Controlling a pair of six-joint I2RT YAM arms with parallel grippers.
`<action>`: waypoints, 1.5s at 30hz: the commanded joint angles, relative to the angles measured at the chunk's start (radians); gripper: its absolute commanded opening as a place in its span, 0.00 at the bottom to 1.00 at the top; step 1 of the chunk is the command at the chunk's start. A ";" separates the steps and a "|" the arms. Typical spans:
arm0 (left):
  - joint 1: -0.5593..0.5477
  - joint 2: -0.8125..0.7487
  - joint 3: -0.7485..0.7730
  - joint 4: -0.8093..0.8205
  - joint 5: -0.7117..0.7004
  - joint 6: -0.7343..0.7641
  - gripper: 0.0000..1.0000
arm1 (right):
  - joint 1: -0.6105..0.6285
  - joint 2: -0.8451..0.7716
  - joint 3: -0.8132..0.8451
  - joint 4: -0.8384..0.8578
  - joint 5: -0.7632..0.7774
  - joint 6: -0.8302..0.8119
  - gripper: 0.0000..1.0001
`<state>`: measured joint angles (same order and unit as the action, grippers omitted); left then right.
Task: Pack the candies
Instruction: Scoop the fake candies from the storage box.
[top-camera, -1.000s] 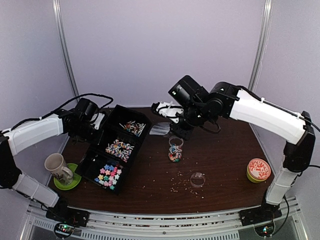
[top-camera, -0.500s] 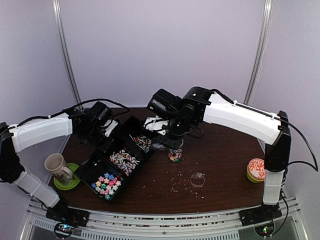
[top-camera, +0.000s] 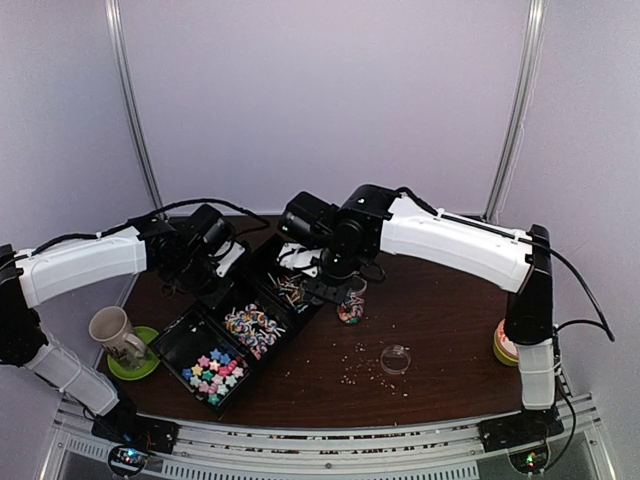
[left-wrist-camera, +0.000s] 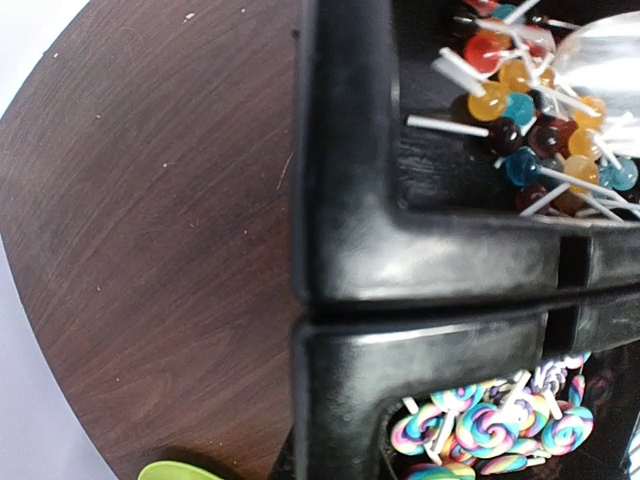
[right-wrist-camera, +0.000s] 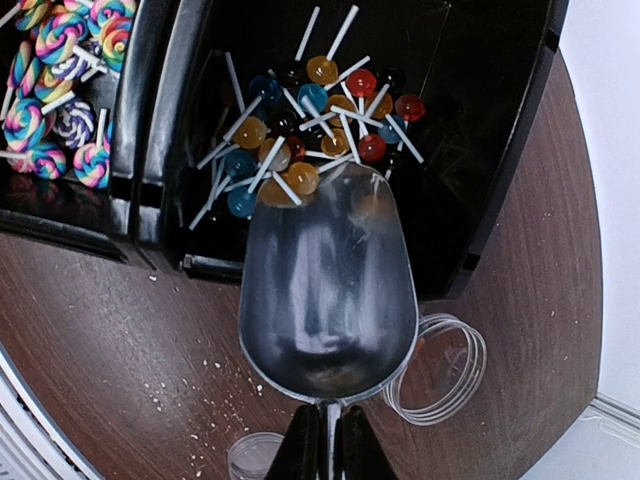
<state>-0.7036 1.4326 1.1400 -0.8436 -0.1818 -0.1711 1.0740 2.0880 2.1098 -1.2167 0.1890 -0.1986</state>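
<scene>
My left hand (top-camera: 230, 266), clamped on the tray (left-wrist-camera: 430, 270), has swung its lollipops (right-wrist-camera: 310, 130) to 12 o'clock of the scoop (right-wrist-camera: 328, 290) my right hand (right-wrist-camera: 325, 452) clamps, scoopable now.

Left arm stretched inward, left claw (top-camera: 218, 262) closed. Right arm reaching across leftward, right claw (right-wrist-camera: 327, 428) clamped tight.

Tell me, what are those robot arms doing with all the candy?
The right gripper holds a metal scoop, its tip at the little lollipops in the end section of the black tray. The scoop looks empty. The left gripper seems to grip the tray's edge. A small jar with some candy in it stands beside the tray.
</scene>
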 joint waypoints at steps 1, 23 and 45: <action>-0.007 -0.093 0.062 0.086 0.037 -0.057 0.00 | 0.003 0.032 0.001 0.052 -0.051 0.026 0.00; -0.005 -0.106 0.059 0.095 0.052 -0.080 0.00 | 0.005 -0.060 -0.448 0.827 -0.192 0.119 0.00; 0.080 -0.088 0.026 0.138 0.133 -0.058 0.00 | -0.031 -0.239 -0.797 1.342 -0.312 0.167 0.00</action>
<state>-0.6327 1.3987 1.1393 -0.9001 -0.1184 -0.2226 1.0443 1.9121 1.3624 0.0074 -0.0689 -0.0498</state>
